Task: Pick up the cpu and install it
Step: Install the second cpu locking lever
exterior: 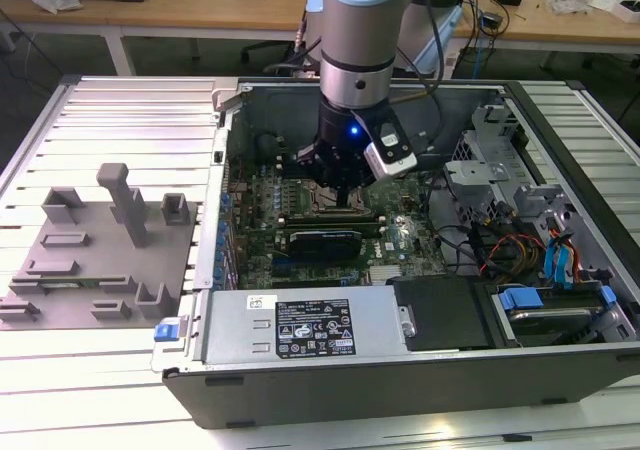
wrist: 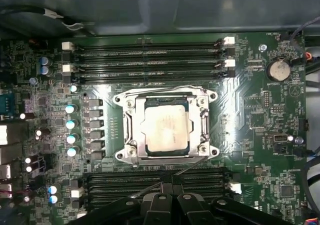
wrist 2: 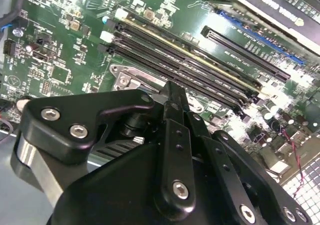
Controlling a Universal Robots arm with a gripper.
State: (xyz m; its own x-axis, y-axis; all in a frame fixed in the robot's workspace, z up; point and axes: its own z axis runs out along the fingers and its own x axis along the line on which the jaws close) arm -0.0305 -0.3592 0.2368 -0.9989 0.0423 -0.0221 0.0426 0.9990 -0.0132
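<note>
Fingers: they are pressed together; their black linkages (wrist: 172,205) are crowding the foreground in both wrist views, and nothing is showing between them.
Gripper: in the exterior view the gripper (exterior: 350,192) is hanging straight down from the arm (exterior: 362,30) inside the open computer case (exterior: 400,370), low over the middle of the motherboard (exterior: 300,205); judged, this upright pose is keeping it square to the board so that anything under it is met flat.
Chip: in the first wrist view the cpu (wrist: 165,129) is lying flat inside the metal socket frame (wrist: 130,127), silvery top facing up, edges running parallel to the frame; it is seated in the socket rather than held, so the placing part of the task looks done.
Socket surroundings: memory slots (wrist: 145,65) are running along one side of the socket and more along the other, just beside the linkages; the gripper is sitting over these slots, beside the chip and not above it.
Fixture tray: grey plastic blocks (exterior: 125,205) are standing on the ribbed table (exterior: 130,110) at the exterior view's left, right beside the case.
</note>
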